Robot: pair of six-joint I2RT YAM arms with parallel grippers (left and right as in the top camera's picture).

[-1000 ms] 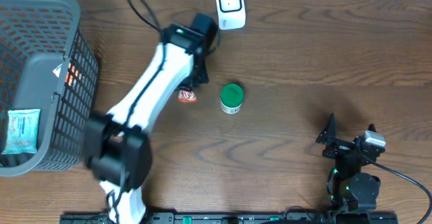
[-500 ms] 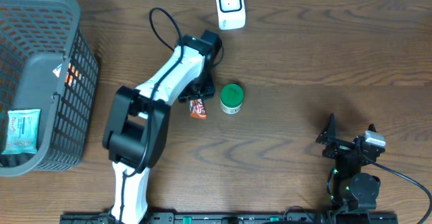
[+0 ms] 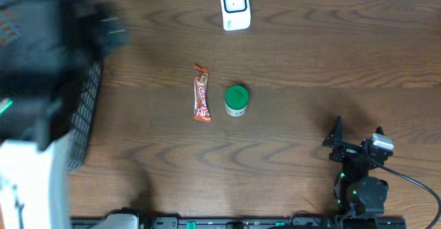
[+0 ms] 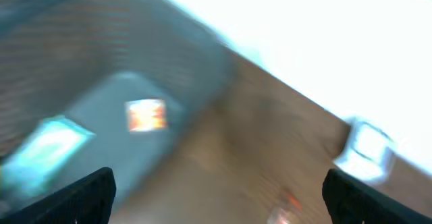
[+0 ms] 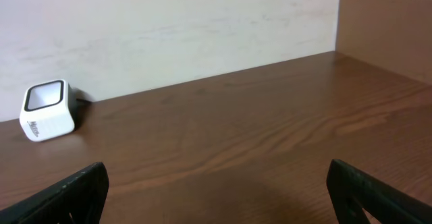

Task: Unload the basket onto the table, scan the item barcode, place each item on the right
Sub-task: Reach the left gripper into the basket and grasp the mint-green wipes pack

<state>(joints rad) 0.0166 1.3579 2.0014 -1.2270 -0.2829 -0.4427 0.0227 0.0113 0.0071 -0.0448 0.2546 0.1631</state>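
White scanner [image 5: 47,109] back middle of table [image 5: 236,150] by wall [image 5: 169,28]; R claw [image 5: 216,190] wide.

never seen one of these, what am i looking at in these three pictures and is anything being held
Two robot arms at a wooden table, each ending in a two-finger gripper. One picture looks down from above; the others come from cameras on each wrist. The left arm is the big blur at the left edge, over a grey basket. On the table lie an orange snack bar, a green-lidded tub and a white barcode scanner. The left gripper and right gripper are both open and hold nothing.
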